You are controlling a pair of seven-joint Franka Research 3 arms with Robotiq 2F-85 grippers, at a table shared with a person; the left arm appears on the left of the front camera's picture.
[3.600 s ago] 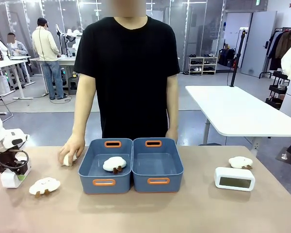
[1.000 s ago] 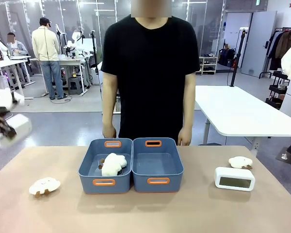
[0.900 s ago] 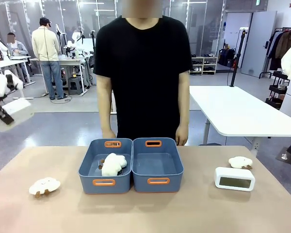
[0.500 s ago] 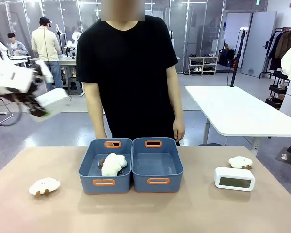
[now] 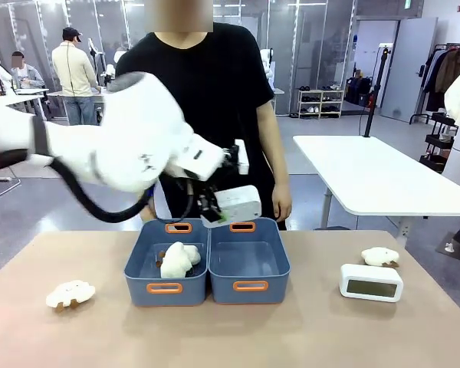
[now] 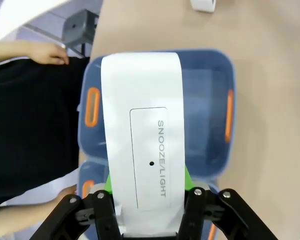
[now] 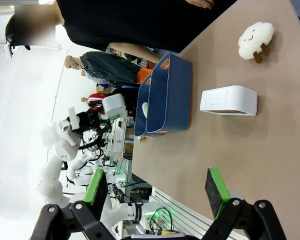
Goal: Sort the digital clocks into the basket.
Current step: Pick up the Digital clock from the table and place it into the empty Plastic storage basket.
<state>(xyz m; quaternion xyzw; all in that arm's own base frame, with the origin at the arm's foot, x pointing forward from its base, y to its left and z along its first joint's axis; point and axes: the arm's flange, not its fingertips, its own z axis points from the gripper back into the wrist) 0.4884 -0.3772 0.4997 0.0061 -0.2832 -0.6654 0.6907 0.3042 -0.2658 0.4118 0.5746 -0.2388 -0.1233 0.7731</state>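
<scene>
**Held clock** point(image 5: 231, 205): white rounded box, hanging in the air, clamped between the fingers of the left gripper point(image 5: 215, 208). In the left wrist view it point(image 6: 142, 135) is running lengthwise out past the fingers point(image 6: 104, 215). The face printed SNOOZE/LIGHT is turning toward the camera, and the green pads are pressing on its two long sides.

**Basket** point(image 5: 272, 285): blue-grey bin with orange handle slots, lying straight beyond the left fingertips. The front view is showing the clock riding above the far rim, clear of it and close to the seam with the twin bin point(image 5: 138, 284). The wrist view is showing the basket's floor point(image 6: 205, 110) bare beside the clock.

**Left arm:** white, reaching in across the middle, elbow riding high, wrist bending down toward the bins.

**Second clock** point(image 5: 370, 282): lying on the table point(image 5: 291, 337) with its screen facing the robot. In the right wrist view it point(image 7: 228, 100) is sitting well beyond the fingertips.

**Right gripper** point(image 7: 155, 189): fingers point(image 7: 216, 192) standing wide apart, gripping nothing.

**Plush toys:** two are lying in the twin bin. One point(image 5: 70, 294) is lying on the table off to the side of the left fingers. One point(image 5: 380, 256) is lying just behind the second clock.

**Person** point(image 5: 215, 115): standing at the far edge in a black shirt, arms hanging, one hand point(image 5: 281, 205) beside the held clock.
</scene>
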